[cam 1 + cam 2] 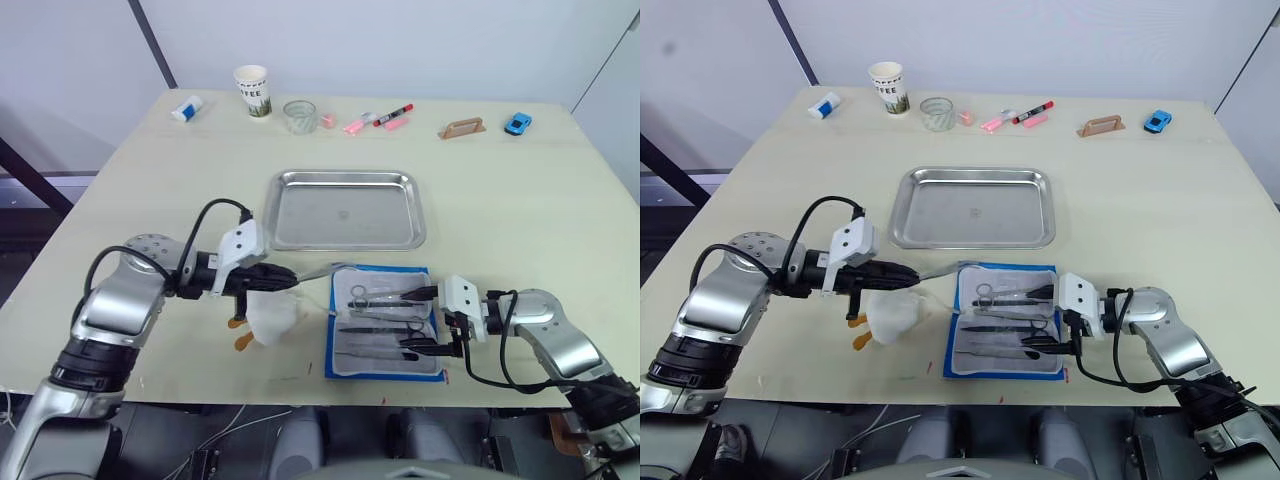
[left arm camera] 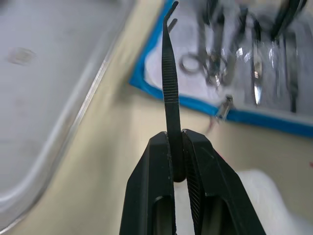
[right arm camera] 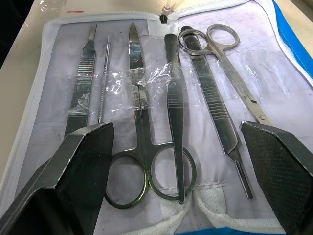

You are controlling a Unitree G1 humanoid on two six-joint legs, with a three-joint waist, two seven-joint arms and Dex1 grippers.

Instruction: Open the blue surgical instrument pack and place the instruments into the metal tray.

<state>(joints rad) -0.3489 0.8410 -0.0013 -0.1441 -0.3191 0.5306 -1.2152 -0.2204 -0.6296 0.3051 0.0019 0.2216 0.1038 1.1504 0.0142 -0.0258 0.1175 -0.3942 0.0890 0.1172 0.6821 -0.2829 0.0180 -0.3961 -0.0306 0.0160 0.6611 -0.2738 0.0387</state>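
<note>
Head cam: blue surgical instrument pack (image 1: 385,322) lies open at the front of the worktop (image 1: 520,200), pale lining up, instruments (image 1: 385,312) still in its pockets. Metal tray (image 1: 345,208) sits just behind it, apart from it, w/ nothing in it. Left end effector (image 1: 285,279) is beside the pack's left edge, pinched on a slim pair of tweezers (image 1: 315,272) that points toward the pack's back-left corner. Under that arm, a white plush toy with orange feet on the worktop. Right end effector (image 1: 428,320) hangs over the pack's right side, fingers spread wide. Along the back edge: paper cup (image 1: 252,90), glass jar (image 1: 299,116), pink and red markers (image 1: 380,120), small blue toy car (image 1: 517,124), a tan holder (image 1: 462,128), a small white bottle (image 1: 186,108).

Left wrist cam: both fingers (image 2: 205,171) clamp the ribbed tweezers, tips out over the bare strip btwn tray rim and the pack's blue border.

Right wrist cam: fingers (image 3: 85,161) stand far apart, empty, over the lining; two ring-handled scissors, forceps, scalpel handles lie side by side between them, some under a clear strap.
</note>
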